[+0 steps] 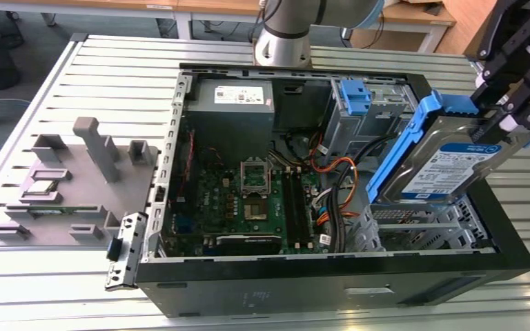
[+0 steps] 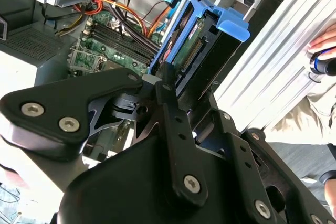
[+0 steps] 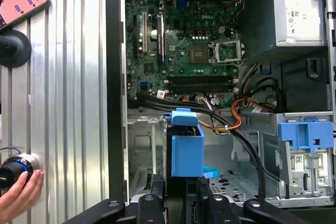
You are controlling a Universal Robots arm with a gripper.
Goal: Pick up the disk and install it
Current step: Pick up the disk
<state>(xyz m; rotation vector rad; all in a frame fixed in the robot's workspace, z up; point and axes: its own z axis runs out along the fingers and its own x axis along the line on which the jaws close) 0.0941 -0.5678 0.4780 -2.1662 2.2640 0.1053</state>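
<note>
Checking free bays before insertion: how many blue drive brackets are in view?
2. The first bracket frames the disk, which the gripper holds tilted over the drive cage; the second bracket sits in the neighbouring bay. More could be hidden beneath the disk.

Blue-railed disk (image 2: 190,45) between the fingers (image 2: 168,93), above the drive cage

Print on the disk (image 1: 444,165) looks illegible.

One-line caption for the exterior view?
The gripper holds the disk tilted above the open computer case.
</note>
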